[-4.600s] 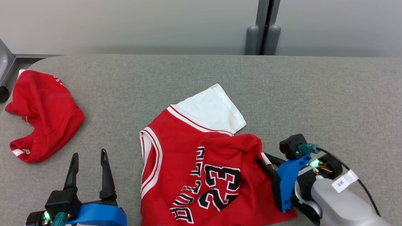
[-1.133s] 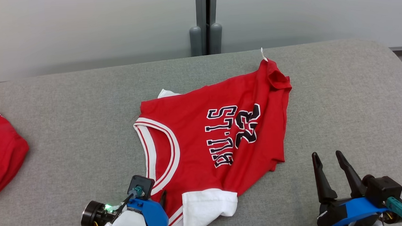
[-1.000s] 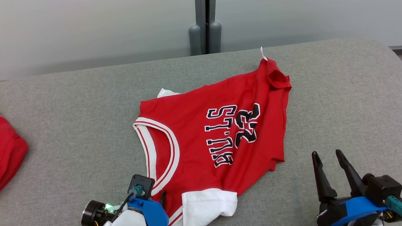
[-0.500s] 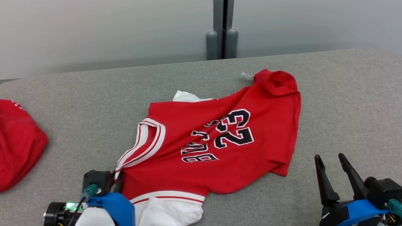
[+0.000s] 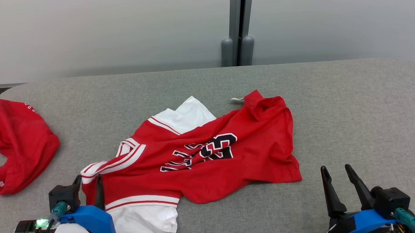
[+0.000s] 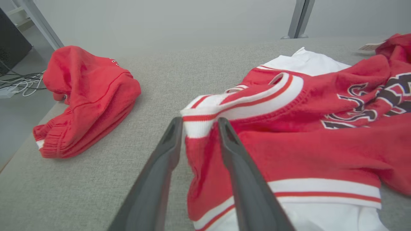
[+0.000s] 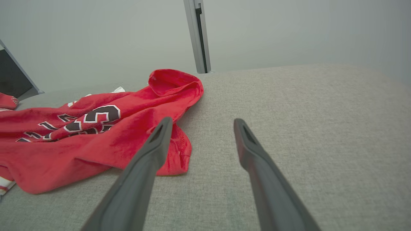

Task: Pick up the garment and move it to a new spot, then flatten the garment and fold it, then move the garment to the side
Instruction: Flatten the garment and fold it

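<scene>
**A:** Where is the jersey?

**B:** The red jersey (image 5: 209, 158) lies rumpled on the grey table (image 5: 350, 106), from the middle toward the robot's left. Its black number and lettering face up and are creased. One white sleeve (image 5: 142, 219) lies at the near edge and the other (image 5: 184, 115) points to the far side. A small white tag (image 5: 237, 99) sticks out at the far corner.

**A:** How does the left arm sit?

**B:** It sits low at the near left, with the wrist almost flat over the table and the fingers pointing away from the robot. The left gripper (image 5: 88, 177) is at the end of the striped collar band (image 6: 244, 102).

**A:** Is it clamped?

**B:** The fingers (image 6: 170, 144) stand partway apart, one on each side of the band's end, and the cloth fills the gap between them. I cannot tell whether they are pinching it or only straddling it.

**A:** And the right arm?

**B:** It is low at the near right, with the fingers pointing the same way. The right gripper (image 5: 335, 167) has its fingers spread wide and nothing between them. It is near the jersey's red hem corner but apart from it.

**A:** Is there anything else around?

**B:** A second red garment (image 5: 17, 142) lies bunched at the table's left end, well apart from the jersey. A grey post (image 5: 238, 27) stands behind the far edge.
</scene>
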`<state>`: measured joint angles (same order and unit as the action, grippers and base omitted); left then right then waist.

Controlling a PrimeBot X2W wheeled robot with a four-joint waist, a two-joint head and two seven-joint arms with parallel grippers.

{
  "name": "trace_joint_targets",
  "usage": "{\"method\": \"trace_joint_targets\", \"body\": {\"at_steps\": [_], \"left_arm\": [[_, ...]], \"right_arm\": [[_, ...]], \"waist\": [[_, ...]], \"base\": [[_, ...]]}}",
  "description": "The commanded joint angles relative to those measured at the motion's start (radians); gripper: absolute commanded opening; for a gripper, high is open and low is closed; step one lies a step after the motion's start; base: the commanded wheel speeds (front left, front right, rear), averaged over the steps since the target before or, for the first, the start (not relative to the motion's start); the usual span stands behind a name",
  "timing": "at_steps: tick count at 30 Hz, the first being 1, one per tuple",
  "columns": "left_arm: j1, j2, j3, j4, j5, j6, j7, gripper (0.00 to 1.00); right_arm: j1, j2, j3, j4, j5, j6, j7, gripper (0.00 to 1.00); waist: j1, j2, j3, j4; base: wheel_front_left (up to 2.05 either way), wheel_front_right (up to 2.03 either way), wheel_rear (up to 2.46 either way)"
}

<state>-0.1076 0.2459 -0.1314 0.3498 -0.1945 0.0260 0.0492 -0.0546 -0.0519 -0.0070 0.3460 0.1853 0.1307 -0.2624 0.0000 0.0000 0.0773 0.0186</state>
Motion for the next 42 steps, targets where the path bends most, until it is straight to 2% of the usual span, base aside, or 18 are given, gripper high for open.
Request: {"method": "trace_joint_targets", "body": {"at_steps": [1, 5, 8, 14, 19, 22, 27, 35, 39, 42], "left_arm": [[-0.003, 0.0, 0.001, -0.004, 0.004, 0.002, -0.02, 1.0], [-0.01, 0.001, -0.017, -0.021, 0.029, 0.017, -0.093, 1.0], [-0.006, -0.003, -0.027, -0.037, 0.021, 0.007, -0.093, 1.0], [0.032, -0.022, -0.066, -0.076, -0.023, -0.036, 0.051, 1.0], [0.051, -0.021, -0.083, -0.139, -0.027, -0.036, 0.094, 1.0], [0.063, -0.027, -0.072, -0.18, -0.02, -0.008, 0.054, 1.0], [0.076, -0.04, -0.033, -0.199, -0.027, 0.025, -0.081, 1.0], [0.091, -0.056, 0.02, -0.165, -0.045, 0.049, -0.285, 1.0], [0.105, -0.071, 0.052, -0.161, -0.037, 0.054, -0.314, 1.0], [0.12, -0.087, 0.085, -0.208, -0.011, 0.048, -0.315, 1.0]], "right_arm": [[0.01, -0.001, 0.001, 0.005, 0.001, 0.0, -0.004, 1.0], [0.02, -0.001, -0.005, 0.012, 0.003, 0.0, -0.004, 1.0], [0.019, -0.001, -0.002, 0.016, 0.005, 0.0, -0.004, 1.0], [0.017, -0.001, -0.002, 0.016, 0.007, 0.0, -0.004, 1.0], [0.014, 0.0, -0.006, 0.016, 0.011, 0.0, -0.004, 1.0], [0.01, 0.0, -0.006, 0.018, 0.012, 0.0, -0.004, 1.0], [0.003, 0.0, -0.004, 0.021, 0.012, 0.0, -0.004, 1.0], [-0.001, -0.006, -0.015, 0.023, 0.01, 0.0, -0.004, 1.0], [0.001, -0.006, -0.017, 0.028, 0.009, 0.0, -0.004, 1.0], [0.001, -0.005, -0.018, 0.031, 0.008, 0.0, -0.004, 1.0]], "waist": [[0.0, 0.0, -0.002, 0.0], [0.0, 0.0, -0.015, 0.01], [0.0, 0.0, -0.018, 0.016], [0.0, 0.0, -0.017, 0.024], [0.0, 0.0, -0.01, 0.027], [0.0, 0.0, -0.007, 0.026], [0.0, 0.0, -0.009, 0.021], [0.0, 0.0, -0.009, 0.021], [0.0, 0.0, -0.011, 0.023], [0.0, 0.0, -0.013, 0.025]], "base": [[0.0, 0.0, 0.0], [0.0, 0.0, 0.0], [0.0, 0.0, 0.0], [0.0, 0.0, 0.0], [0.0, 0.0, 0.0], [0.0, 0.0, 0.0], [0.0, 0.0, 0.0], [0.0, 0.0, 0.0], [0.0, 0.0, 0.0], [0.0, 0.0, 0.0]]}}
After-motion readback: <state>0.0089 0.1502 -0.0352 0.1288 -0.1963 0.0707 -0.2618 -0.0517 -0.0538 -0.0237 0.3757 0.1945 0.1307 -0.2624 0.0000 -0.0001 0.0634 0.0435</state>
